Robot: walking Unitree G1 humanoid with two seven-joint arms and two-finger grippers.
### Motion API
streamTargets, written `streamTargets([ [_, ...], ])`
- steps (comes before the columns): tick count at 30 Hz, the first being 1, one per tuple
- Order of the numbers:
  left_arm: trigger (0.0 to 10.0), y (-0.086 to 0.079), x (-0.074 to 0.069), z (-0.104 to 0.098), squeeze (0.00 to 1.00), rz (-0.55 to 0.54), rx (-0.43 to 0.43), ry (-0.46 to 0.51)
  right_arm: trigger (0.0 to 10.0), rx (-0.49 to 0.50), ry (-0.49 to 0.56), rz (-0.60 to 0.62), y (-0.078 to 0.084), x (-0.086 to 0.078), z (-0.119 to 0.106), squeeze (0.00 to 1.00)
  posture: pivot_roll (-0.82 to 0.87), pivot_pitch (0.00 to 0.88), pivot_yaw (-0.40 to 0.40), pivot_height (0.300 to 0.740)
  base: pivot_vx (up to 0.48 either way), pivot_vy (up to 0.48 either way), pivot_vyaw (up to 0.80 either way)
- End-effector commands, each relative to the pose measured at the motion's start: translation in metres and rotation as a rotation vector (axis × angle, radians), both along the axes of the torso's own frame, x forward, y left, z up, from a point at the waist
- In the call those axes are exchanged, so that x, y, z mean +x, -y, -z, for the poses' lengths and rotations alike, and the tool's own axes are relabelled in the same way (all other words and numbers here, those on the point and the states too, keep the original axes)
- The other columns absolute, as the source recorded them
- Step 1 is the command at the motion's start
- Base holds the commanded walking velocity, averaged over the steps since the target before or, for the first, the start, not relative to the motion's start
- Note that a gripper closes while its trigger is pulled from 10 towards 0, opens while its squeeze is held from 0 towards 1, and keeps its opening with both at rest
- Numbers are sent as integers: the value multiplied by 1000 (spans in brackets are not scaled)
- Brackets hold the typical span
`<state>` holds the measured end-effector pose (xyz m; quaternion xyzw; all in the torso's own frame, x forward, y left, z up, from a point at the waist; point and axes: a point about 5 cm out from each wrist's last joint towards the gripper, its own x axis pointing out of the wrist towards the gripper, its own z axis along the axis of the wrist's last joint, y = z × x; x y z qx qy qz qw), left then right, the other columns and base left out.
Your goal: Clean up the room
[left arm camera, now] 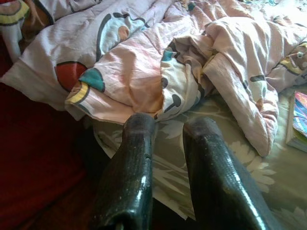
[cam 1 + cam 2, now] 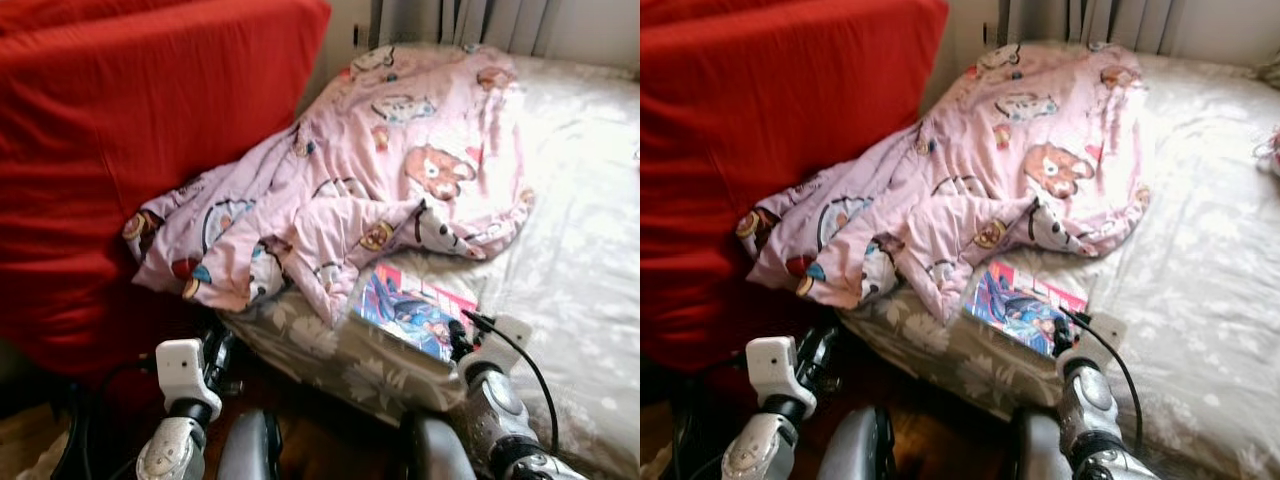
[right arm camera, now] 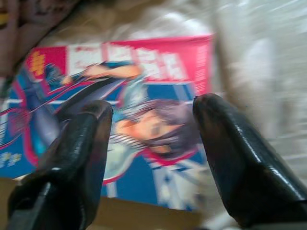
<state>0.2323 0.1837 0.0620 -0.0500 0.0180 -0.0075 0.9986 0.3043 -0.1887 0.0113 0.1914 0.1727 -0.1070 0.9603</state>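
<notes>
Little looks tidied: the crumpled pink cartoon-print blanket [image 2: 370, 190] sprawls across the floral-sheeted bed [image 2: 580, 260], the glossy red-and-blue comic book [image 2: 412, 308] lies at its near edge, and the right tool [image 3: 151, 129] hovers over it, fingers apart, while the left tool [image 1: 168, 139], also parted, waits nearby.

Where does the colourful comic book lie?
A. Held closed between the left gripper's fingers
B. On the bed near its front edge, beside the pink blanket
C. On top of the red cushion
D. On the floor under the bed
B. The comic book lies flat on the bed, just below the pink blanket, with the open right gripper above it.
</notes>
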Motion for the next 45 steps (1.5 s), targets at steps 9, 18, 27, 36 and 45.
streamTargets([
  [9,10000,-6,-16,-4,0,-17,13,-53,10000,44,7,26,-5,-3,3,71,157,206,72,576,0,0,0],
  [18,10000,-6,-21,-7,0,-21,10,-63,10000,65,0,25,-3,-7,7,0,160,209,71,576,0,0,0],
  [27,10000,-6,-22,-9,0,-19,14,-74,10000,85,55,80,3,-8,4,0,163,210,75,576,0,0,0],
  [36,10000,-5,-21,-9,0,-16,16,-77,10000,93,23,61,-1,-13,11,0,160,206,77,576,0,0,0],
  [45,10000,-7,-23,-10,0,-14,20,-78,10000,221,-2,8,-12,-17,19,0,167,209,78,576,0,0,0],
])
